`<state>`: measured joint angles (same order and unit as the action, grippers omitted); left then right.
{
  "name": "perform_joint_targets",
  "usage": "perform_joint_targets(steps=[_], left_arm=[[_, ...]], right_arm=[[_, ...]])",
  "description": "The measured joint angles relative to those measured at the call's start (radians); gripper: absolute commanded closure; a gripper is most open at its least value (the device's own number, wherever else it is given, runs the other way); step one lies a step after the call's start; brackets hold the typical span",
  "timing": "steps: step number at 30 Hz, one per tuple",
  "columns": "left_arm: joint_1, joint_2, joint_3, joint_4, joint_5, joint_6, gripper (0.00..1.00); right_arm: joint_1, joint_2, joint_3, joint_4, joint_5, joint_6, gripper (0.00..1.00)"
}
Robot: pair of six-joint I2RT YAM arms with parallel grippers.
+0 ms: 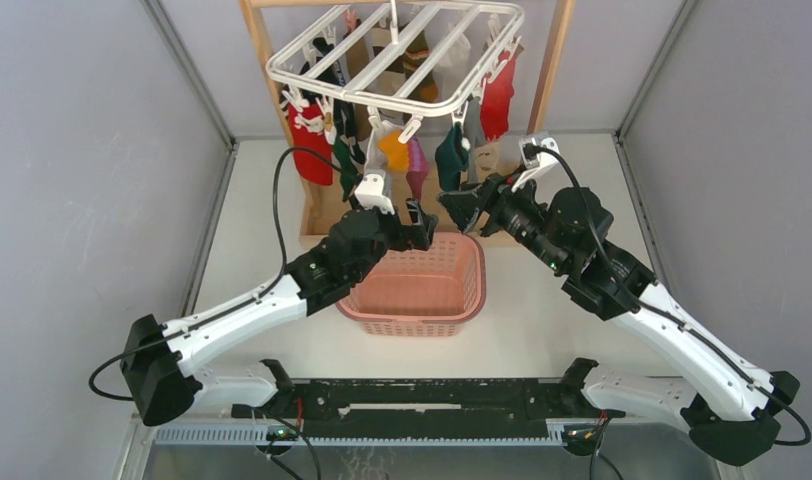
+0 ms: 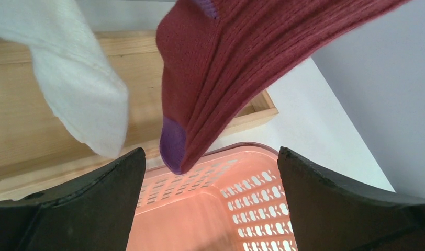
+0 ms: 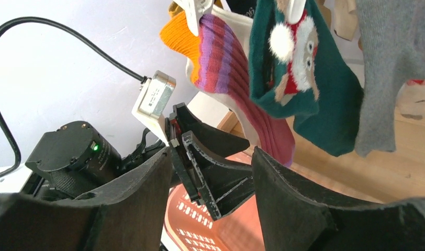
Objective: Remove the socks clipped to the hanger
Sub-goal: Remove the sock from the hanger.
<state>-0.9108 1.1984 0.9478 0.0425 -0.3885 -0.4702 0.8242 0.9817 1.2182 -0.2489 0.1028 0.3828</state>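
Nearest us sits the pink laundry basket [image 1: 422, 318]. Over its far rim, the left gripper [image 1: 420, 222] has its jaws spread wide, and the purple toe of a maroon sock [image 2: 221, 78] dangles between them, ungripped. Just right of that rim the right gripper [image 1: 462, 205] also gapes, holding nothing. Above and beyond the basket, socks [image 1: 497, 100] hang clipped to the white hanger [image 1: 312, 82], before a wooden rack [image 1: 554, 60]

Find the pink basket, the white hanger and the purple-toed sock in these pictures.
pink basket [image 1: 412, 322]: top external view, front wall.
white hanger [image 1: 382, 97]: top external view, front bar.
purple-toed sock [image 2: 226, 68]: left wrist view, ribbed foot.
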Motion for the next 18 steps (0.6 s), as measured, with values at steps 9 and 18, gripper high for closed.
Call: perform_joint_targets(steps=[9, 18], left_arm=[[-0.008, 0.077, 0.003, 0.009, -0.032, 0.000, 0.00], [-0.015, 0.160, 0.036, 0.010, -0.065, -0.003, 0.02]], right_arm=[[0.000, -0.066, -0.082, -0.031, -0.002, 0.021, 0.37], [-0.001, -0.117, -0.114, -0.061, 0.000, 0.028, 0.37]])
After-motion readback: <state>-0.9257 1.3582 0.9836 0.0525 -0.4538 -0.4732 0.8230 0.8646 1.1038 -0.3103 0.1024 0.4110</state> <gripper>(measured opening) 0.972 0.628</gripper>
